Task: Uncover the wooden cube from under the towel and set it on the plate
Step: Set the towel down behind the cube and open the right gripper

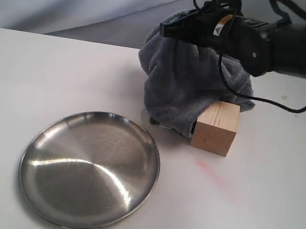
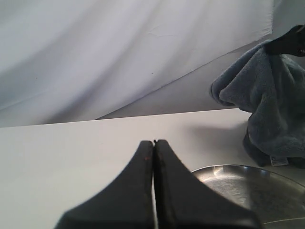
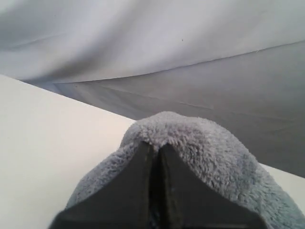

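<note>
Exterior view: a pale, light-wood cube with fine grain lines (image 1: 216,128) sits on the white table (image 1: 43,75), just beside a round, shiny stainless-steel plate (image 1: 90,168) but not touching it. A fluffy dark grey-blue fleece towel (image 1: 186,85) hangs in a bunch from the black right gripper (image 1: 174,28). The towel's lower folds drape against the cube's top and far-left side, while 2 of the cube's faces show fully. This is the only view that shows the cube.

Left wrist view: the left gripper (image 2: 154,143) has its 2 dark fingers pressed together on nothing, above bare table. Beyond it lies part of the plate's rim (image 2: 252,191). The lifted towel (image 2: 271,105) is behind that, with a small white label (image 2: 279,161) at its lower edge. This detail is clear only here.

Right wrist view: the right gripper's (image 3: 155,150) 2 fingers are clamped on a fold of towel (image 3: 200,143), which bulges over the tips. The cube and plate are out of frame.
</note>
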Controlling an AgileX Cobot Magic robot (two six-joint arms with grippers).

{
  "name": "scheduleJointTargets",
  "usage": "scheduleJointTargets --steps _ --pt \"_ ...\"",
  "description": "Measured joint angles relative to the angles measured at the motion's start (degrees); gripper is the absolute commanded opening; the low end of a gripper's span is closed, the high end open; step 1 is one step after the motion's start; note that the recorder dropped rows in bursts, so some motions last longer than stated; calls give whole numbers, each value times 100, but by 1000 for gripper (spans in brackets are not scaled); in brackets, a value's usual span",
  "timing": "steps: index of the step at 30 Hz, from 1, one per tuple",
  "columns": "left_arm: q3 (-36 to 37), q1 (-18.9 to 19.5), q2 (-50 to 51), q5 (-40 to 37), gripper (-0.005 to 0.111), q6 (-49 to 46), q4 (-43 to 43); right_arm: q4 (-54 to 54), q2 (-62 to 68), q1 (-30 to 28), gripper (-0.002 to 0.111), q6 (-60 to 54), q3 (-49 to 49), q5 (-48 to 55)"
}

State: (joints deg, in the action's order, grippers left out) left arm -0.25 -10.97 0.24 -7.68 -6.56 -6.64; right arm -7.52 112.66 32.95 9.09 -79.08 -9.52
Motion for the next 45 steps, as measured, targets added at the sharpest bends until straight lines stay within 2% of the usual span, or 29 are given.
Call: scheduleJointTargets --steps 9,24,26,28,31,33,38,42,43,45 --pt "0 0 0 0 0 0 0 -12 782 0 0 -245 0 -278" --pt "0 0 0 0 0 0 0 464 892 -417 0 -700 0 39" --pt "0 0 0 0 0 0 0 464 892 -417 6 -715 0 69" --pt "0 0 0 0 0 0 0 464 892 -417 22 -727 0 80" --pt "0 0 0 0 0 0 0 464 892 -417 53 -727 0 126" --pt "0 0 0 0 0 0 0 464 892 -417 62 -743 0 183" --pt "0 0 0 0 0 0 0 464 657 -417 54 -1071 0 390" --pt "0 0 0 0 0 0 0 464 -71 -417 35 -1173 0 1678" --pt "0 0 0 0 0 0 0 464 -288 -417 34 -1195 0 2294" --pt "0 0 0 0 0 0 0 476 -432 -417 32 -1195 0 2830"
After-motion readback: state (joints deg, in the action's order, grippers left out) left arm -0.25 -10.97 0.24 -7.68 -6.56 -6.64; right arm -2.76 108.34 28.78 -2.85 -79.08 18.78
